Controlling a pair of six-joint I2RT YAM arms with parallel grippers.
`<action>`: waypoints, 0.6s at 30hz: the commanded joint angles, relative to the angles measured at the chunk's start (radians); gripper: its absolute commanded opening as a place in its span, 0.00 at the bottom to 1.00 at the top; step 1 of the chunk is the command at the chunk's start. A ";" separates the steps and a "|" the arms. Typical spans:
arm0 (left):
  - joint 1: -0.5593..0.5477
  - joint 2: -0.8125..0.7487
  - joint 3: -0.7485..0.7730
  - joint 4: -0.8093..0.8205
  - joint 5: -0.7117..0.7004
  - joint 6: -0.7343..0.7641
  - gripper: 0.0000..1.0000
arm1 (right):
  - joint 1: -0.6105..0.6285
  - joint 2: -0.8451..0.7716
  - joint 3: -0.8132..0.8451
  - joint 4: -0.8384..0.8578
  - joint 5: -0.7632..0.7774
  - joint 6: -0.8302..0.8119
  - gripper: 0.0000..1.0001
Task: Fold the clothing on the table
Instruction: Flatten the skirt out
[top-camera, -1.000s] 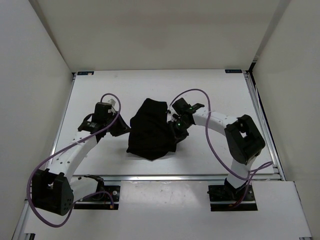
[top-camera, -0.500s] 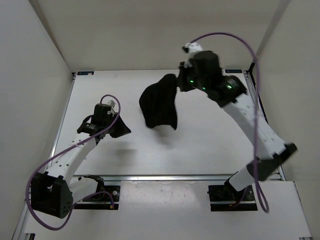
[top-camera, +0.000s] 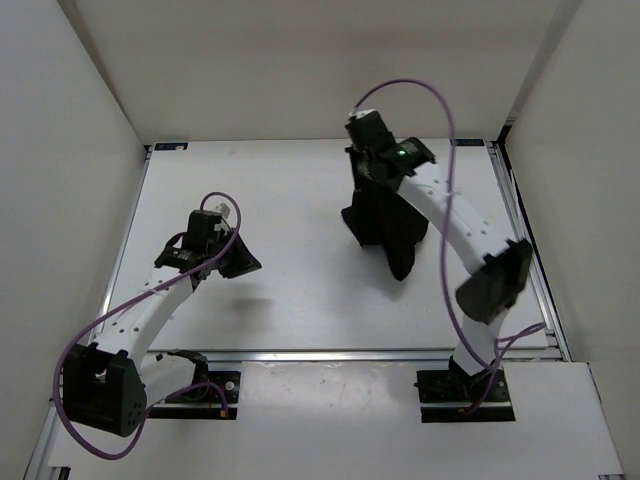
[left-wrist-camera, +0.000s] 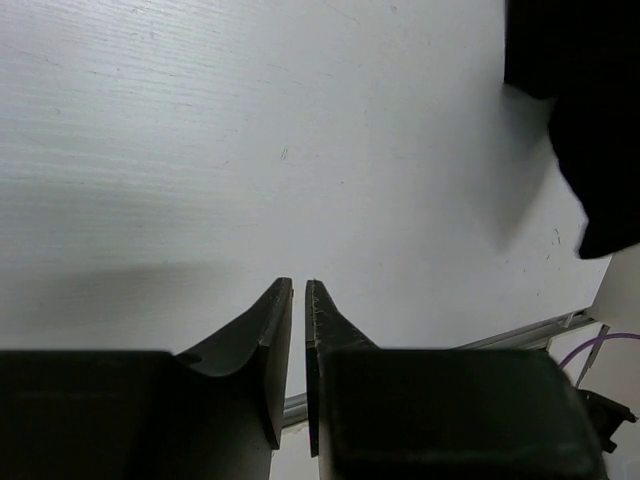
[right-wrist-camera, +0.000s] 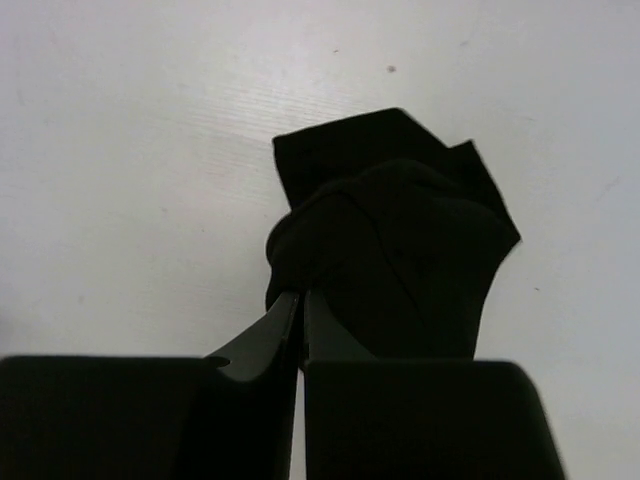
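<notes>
A: Nearest us, toward the near left corner of the large flat white table (top-camera: 290, 180), our black two-finger left gripper (left-wrist-camera: 297, 287) hovers with its fingers a narrow gap apart, holding nothing.

B: Farther off, over the table's far right part, our black right gripper (right-wrist-camera: 300, 296) pinches the clothing (top-camera: 385, 228), a plain black soft fabric garment, which hangs bunched.

A: So we judge we're at the spreading-out step, before any fold.

B: Next we need it laid flat, likely with the left gripper taking a second edge.

In the left wrist view we see the clothing (left-wrist-camera: 600, 140) cut off by the top and right edges, and in the right wrist view the right gripper (right-wrist-camera: 301, 298) hides its near part.
</notes>
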 joint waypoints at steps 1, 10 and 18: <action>0.021 -0.011 0.000 0.013 0.023 0.006 0.22 | 0.038 0.179 0.168 0.011 -0.118 -0.079 0.00; 0.025 -0.005 -0.017 -0.009 0.030 0.023 0.23 | -0.006 -0.064 0.055 0.431 -0.289 -0.107 0.00; 0.004 0.032 -0.026 0.005 0.038 0.026 0.22 | -0.265 -0.538 -0.508 0.630 -0.447 0.095 0.00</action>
